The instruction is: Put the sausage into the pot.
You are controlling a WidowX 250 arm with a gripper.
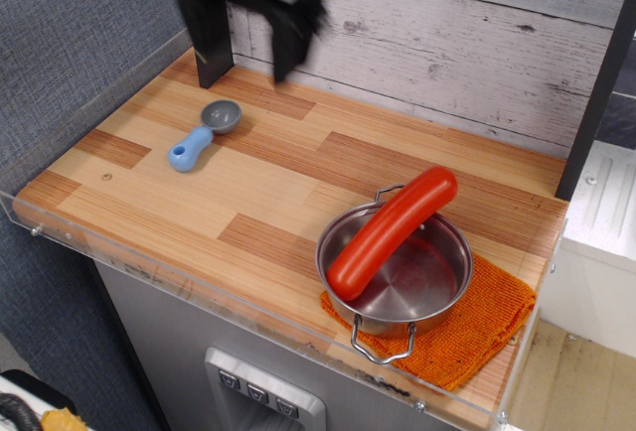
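Note:
The red sausage [392, 229] lies slanted in the steel pot [437, 297]. Its lower end rests inside at the near left, and its upper end sticks out over the far rim by the back handle. The pot stands on an orange cloth [477, 327] at the front right of the counter. My gripper [248, 9] is up at the top left, far from the pot, blurred. Its two black fingers hang apart with nothing between them.
A blue-handled grey scoop [203, 133] lies at the left of the wooden counter. A dark post [207, 44] stands at the back left. A clear plastic rim [199, 287] runs along the front and left edges. A plank wall closes the back.

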